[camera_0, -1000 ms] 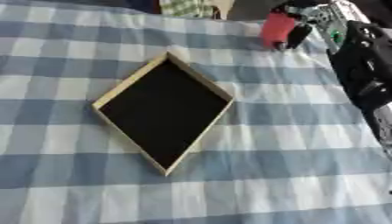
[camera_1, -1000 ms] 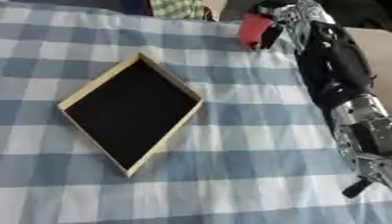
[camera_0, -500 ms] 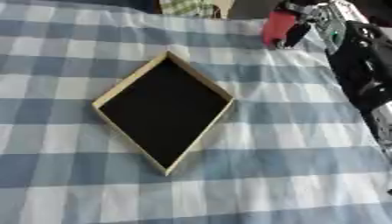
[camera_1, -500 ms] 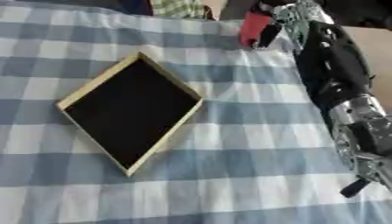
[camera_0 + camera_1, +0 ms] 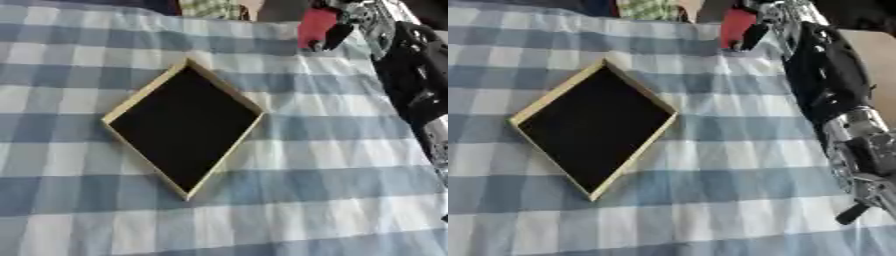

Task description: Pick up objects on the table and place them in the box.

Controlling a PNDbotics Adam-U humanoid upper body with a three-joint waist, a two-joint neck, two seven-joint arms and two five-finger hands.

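Table (image 5: 289,210) under a blue checked cloth carries a black box (image 5: 114,118) with a pale rim, set cornerwise. Right hand (image 5: 354,15) reaches to the far edge, fingers (image 5: 337,35) curled round a red object (image 5: 315,27).

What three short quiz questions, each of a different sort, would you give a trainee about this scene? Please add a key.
1. True or false: the box already holds a red object.
2. Multiple choice: where is the red object? A) inside the box, B) at the far edge of the table, at the right robot hand, C) at the near left corner of the cloth.
3. Fill in: the inside of the box looks ____ in colour.

Key: 1 false, the box is empty. 2 B, the fingers curl round the object. 3 black.
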